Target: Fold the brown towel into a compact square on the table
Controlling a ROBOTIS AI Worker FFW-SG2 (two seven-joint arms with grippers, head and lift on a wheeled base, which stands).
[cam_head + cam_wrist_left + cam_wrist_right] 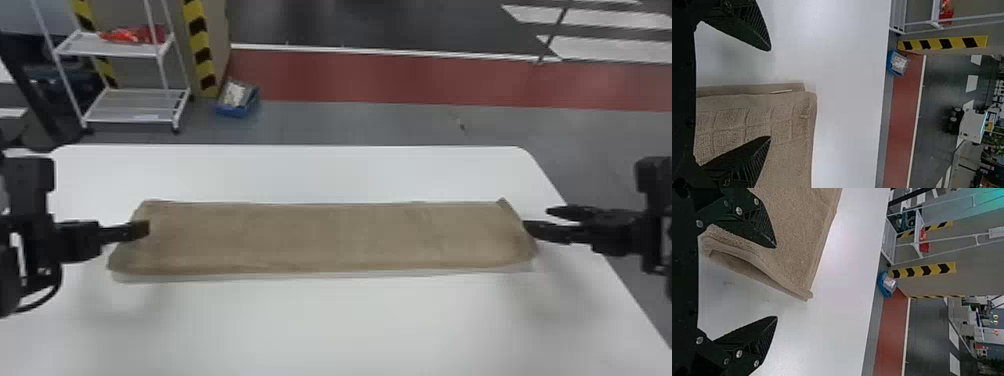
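The worktop (325, 325) is extending beneath the work, and the brown towel (320, 237) is lying upon it as a long, flat, folded strip. The strip's long axis is running from the robot's left to its right, nearly parallel to the worktop's far edge, and its two short ends are facing the two arms. The decisive relation is therefore forming at these ends: any fold toward a compact square is likely to be calling for one end to be carried inward along that axis. The left tool (770, 93) is standing at the left end and, in the head view, is reaching farther over the cloth; the right tool (776, 282) is standing at the right end, its tip area barely overlapping the border. The left tool is thus appearing slightly nearer the strip's middle. Each tool is straddling its end edge, with one finger lying over the cloth in the wrist view and the other over bare worktop. Both tools are gaping widely, with neither grasping anything; whether any fingertip is touching the cloth is remaining unclear. At the right end, the stacked layers are separating slightly along a folded lip (750, 260), so a shallow pinch there could be catching only the upper layer and shearing the stack. At the left end, an under-layer is projecting a little beyond the upper one, and a small pale strip (781, 91) is showing beside the upper layer's border.
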